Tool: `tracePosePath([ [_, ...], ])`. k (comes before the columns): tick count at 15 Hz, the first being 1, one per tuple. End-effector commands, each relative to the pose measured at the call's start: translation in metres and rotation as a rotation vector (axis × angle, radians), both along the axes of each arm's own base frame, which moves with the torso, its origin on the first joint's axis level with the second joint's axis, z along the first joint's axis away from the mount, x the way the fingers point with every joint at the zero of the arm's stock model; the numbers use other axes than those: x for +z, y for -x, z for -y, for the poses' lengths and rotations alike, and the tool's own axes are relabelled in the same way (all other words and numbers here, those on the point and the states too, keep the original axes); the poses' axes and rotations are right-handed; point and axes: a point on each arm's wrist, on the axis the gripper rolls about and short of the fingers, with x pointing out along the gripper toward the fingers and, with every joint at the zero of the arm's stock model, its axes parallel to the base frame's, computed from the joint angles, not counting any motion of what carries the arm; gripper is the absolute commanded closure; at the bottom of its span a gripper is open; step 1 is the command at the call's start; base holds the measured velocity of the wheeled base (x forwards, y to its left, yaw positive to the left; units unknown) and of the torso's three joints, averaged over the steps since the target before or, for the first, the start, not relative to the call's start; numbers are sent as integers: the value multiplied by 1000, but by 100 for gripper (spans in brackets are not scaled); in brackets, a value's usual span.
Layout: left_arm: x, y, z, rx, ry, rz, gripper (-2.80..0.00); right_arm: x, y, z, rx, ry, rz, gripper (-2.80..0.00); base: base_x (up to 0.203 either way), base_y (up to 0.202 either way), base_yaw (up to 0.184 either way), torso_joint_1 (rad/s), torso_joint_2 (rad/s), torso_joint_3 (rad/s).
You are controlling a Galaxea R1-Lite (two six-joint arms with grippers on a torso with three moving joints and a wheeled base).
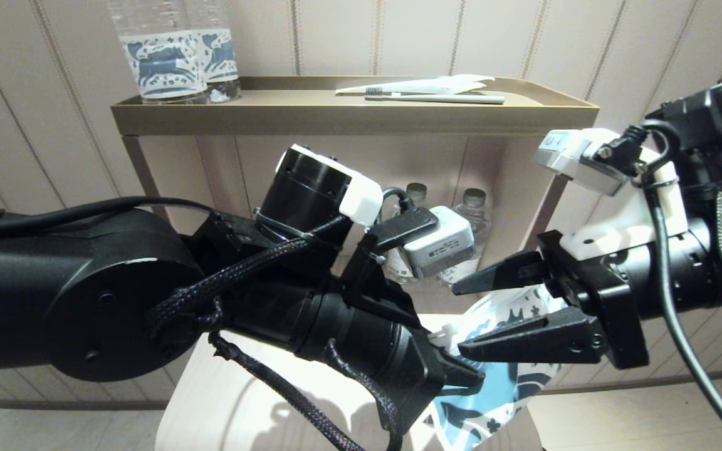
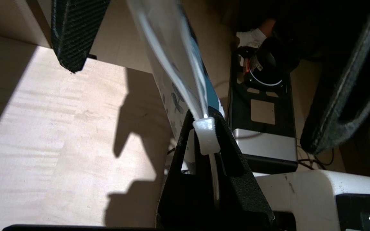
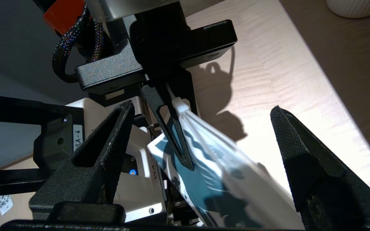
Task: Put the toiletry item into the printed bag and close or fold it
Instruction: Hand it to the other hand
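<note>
Above the pale wooden bench (image 2: 59, 134), left gripper (image 2: 204, 128) fingers clamp the drawstring and its white plastic stopper at the mouth of the flat white blue-printed plastic bag (image 3: 210, 173). Right gripper (image 1: 492, 313) fingers spread, straddling bag. Should pinch the bag, then pull the drawstring closed.

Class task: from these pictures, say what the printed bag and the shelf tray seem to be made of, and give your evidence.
Printed bag: seemingly thin glossy plastic, bending softly from the shut left gripper. Shelf tray: possibly brushed metal or coated board; smooth bronze sheen, thin raised rim.

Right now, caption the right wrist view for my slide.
Left pincer grips the blue-printed white plastic pouch's cord between the open right pincer.
</note>
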Motion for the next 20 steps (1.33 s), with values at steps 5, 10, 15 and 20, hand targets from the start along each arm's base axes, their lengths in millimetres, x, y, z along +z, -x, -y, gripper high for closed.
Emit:
tracePosePath([
  [5,-4,6,-6,-54,-7,49,0,-5,0,-1,17,6,-8,-280,0,0,0,0,0,0],
  [10,-3,6,-6,-52,-5,51,0,-12,3,-1,77,-11,-26,-280,0,0,0,0,0,0],
  [15,-6,7,-7,-67,-4,41,0,-21,4,0,145,-3,22,-280,0,0,0,0,0,0],
  [20,-6,7,-7,-76,0,43,0,-19,6,1,153,-11,26,-280,0,0,0,0,0,0],
])
